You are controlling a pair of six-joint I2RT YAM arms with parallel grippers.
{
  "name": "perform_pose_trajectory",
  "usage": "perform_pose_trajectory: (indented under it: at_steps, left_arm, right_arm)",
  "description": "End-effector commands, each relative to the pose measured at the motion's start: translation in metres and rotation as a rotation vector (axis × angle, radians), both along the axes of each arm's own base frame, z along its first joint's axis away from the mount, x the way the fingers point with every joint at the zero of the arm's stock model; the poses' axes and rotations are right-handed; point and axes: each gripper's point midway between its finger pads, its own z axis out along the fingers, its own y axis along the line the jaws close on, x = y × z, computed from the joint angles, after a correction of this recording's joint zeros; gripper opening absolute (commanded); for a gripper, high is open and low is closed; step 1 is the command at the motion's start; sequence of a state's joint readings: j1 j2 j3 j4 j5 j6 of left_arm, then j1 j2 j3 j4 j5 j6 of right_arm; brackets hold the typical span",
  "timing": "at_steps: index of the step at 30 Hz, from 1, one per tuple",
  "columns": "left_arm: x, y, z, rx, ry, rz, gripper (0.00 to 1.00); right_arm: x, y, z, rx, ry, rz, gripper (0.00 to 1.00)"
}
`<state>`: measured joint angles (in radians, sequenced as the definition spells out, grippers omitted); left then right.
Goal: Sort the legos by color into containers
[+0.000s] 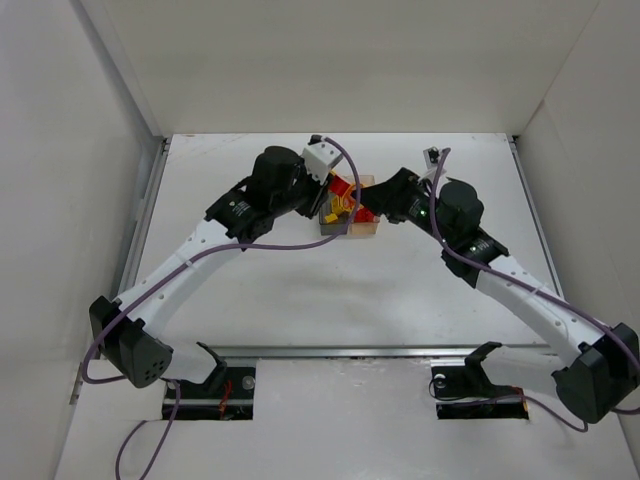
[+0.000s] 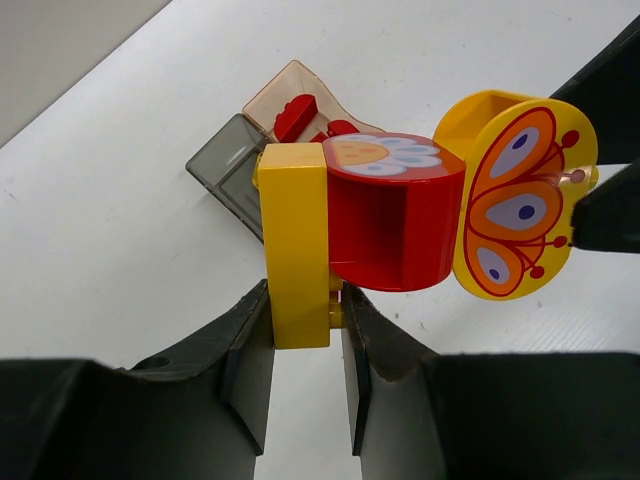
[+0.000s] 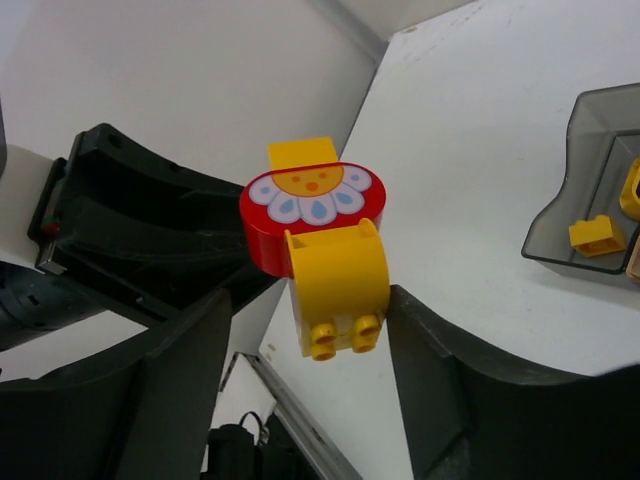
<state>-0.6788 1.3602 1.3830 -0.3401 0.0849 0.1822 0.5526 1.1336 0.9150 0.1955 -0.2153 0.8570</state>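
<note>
**— How do my arms sit?**

— Both of yours reach forward and bend inward, and the wrists meet above the middle of the counter (image 1: 350, 290), over the containers (image 1: 352, 222). Your left gripper (image 2: 305, 300) has its jaws clamped on a yellow block (image 2: 293, 240). That block is joined to a red flower piece (image 2: 400, 230), which is joined to a yellow butterfly piece (image 2: 520, 200). The whole stack hangs in the air.

— And my right?

— Your right gripper (image 3: 310, 300) straddles the butterfly piece with its jaws apart. There is a gap on one side, and the other finger is at or against the piece.

**— What room do I have?**

— The grey bin (image 2: 225, 170) and the orange-tan bin (image 2: 290, 85) lie below, just past the stack. A loose yellow lego (image 3: 597, 234) lies in the grey bin and a red lego (image 2: 295, 115) in the tan one. White walls (image 1: 80, 200) edge the counter at the left, right and back, well apart from both wrists. The bare counter runs wide toward you.
</note>
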Motion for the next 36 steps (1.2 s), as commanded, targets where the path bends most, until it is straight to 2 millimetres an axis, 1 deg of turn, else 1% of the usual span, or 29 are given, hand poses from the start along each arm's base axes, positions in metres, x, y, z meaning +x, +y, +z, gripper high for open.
perform_pose_trajectory:
  at_steps: [1,2,3,4,5,8,9,10,11,12,13,14,15,16,17,18,19,20,21,23,24,25,26,27,29,30,33,34,36]
  left_arm:
    - [-0.004,-0.006,0.027,-0.088,-0.042,-0.014,0.00]
    - [-0.005,-0.006,0.029,-0.088,-0.042,-0.013,0.00]
    - [-0.005,-0.006,0.030,-0.088,-0.042,-0.013,0.00]
    - [-0.005,-0.006,0.029,-0.094,-0.036,-0.010,0.00]
    - [-0.005,-0.006,0.029,-0.095,-0.036,-0.010,0.00]
    - [-0.005,-0.007,0.029,-0.101,-0.031,-0.006,0.00]
    - [-0.005,-0.007,0.029,-0.101,-0.031,-0.006,0.00]
    - [-0.005,-0.006,0.025,-0.094,-0.022,-0.006,0.00]
    - [-0.006,-0.007,0.025,-0.101,-0.016,-0.002,0.00]
    - [-0.005,-0.008,0.027,-0.115,-0.015,0.003,0.00]
    - [-0.001,-0.002,0.021,-0.096,-0.017,0.041,0.00]
    - [0.002,0.000,0.012,-0.083,-0.001,0.062,0.00]
    - [0.003,0.002,0.012,-0.078,-0.005,0.076,0.00]
    - [0.004,0.005,0.000,-0.051,0.016,0.091,0.00]
    - [0.008,0.010,0.000,-0.047,0.013,0.113,0.00]
    - [0.009,0.014,-0.008,-0.032,0.029,0.123,0.00]
    - [0.009,0.014,-0.017,-0.017,0.046,0.123,0.00]
    - [0.009,0.014,-0.017,-0.017,0.046,0.123,0.00]
    - [0.008,0.015,-0.023,-0.009,0.055,0.124,0.00]
    - [0.008,0.015,-0.023,-0.009,0.055,0.124,0.00]
    - [0.009,0.014,-0.028,-0.001,0.064,0.124,0.00]
    - [0.008,0.015,-0.030,0.006,0.072,0.124,0.00]
    - [0.010,0.014,-0.035,0.014,0.081,0.124,0.00]
    - [0.009,0.014,-0.040,0.026,0.095,0.125,0.00]
    - [0.009,0.014,-0.040,0.027,0.095,0.125,0.00]
    - [0.009,0.014,-0.040,0.027,0.095,0.125,0.00]
    - [0.008,0.013,-0.040,0.023,0.098,0.117,0.00]
    - [0.008,0.013,-0.040,0.023,0.098,0.117,0.00]
    - [0.009,0.013,-0.048,0.042,0.107,0.113,0.00]
  right_arm:
    - [-0.003,0.011,0.026,0.065,-0.076,0.062,0.66]
    - [-0.001,0.012,0.023,0.060,-0.068,0.062,0.59]
    - [0.001,0.013,0.019,0.056,-0.060,0.062,0.56]
    - [0.001,0.013,0.026,0.065,-0.076,0.062,0.53]
    - [0.001,0.013,0.026,0.065,-0.076,0.062,0.47]
    - [0.003,0.013,0.028,0.070,-0.085,0.053,0.35]
    - [0.003,0.012,0.028,0.064,-0.092,0.053,0.25]
    - [0.004,0.012,0.028,0.064,-0.092,0.044,0.19]
    - [0.004,0.012,0.028,0.064,-0.092,0.044,0.12]
    - [0.004,0.012,0.028,0.064,-0.092,0.044,0.00]
    - [0.004,0.010,0.032,0.069,-0.099,0.035,0.00]
    - [0.004,0.007,0.029,0.068,-0.097,0.023,0.00]
    - [0.004,0.002,0.023,0.062,-0.088,0.010,0.00]
    - [0.000,-0.004,0.023,0.054,-0.094,-0.002,0.00]
    - [0.000,-0.010,0.019,0.047,-0.082,-0.022,0.00]
    - [0.002,-0.018,0.015,0.025,-0.079,-0.050,0.00]
    - [0.000,-0.026,0.008,-0.028,-0.078,-0.077,0.00]
    - [-0.003,-0.028,0.002,-0.060,-0.068,-0.076,0.00]
    - [-0.002,-0.033,-0.004,-0.089,-0.060,-0.099,0.00]
    - [-0.007,-0.040,-0.015,-0.151,-0.040,-0.103,0.00]
    - [-0.008,-0.045,-0.019,-0.171,-0.030,-0.111,0.00]
    - [-0.008,-0.045,-0.020,-0.171,-0.030,-0.111,0.00]
    - [-0.007,-0.049,-0.025,-0.184,-0.009,-0.120,0.00]
    - [-0.011,-0.049,-0.024,-0.189,-0.016,-0.107,0.00]
    - [-0.009,-0.053,-0.026,-0.192,-0.007,-0.112,0.00]
    - [-0.010,-0.054,-0.023,-0.188,-0.014,-0.113,0.00]
    - [-0.012,-0.053,-0.023,-0.186,-0.015,-0.102,0.00]
    - [-0.010,-0.052,-0.026,-0.191,-0.007,-0.102,0.00]
    - [-0.008,-0.055,-0.026,-0.198,-0.012,-0.110,0.00]
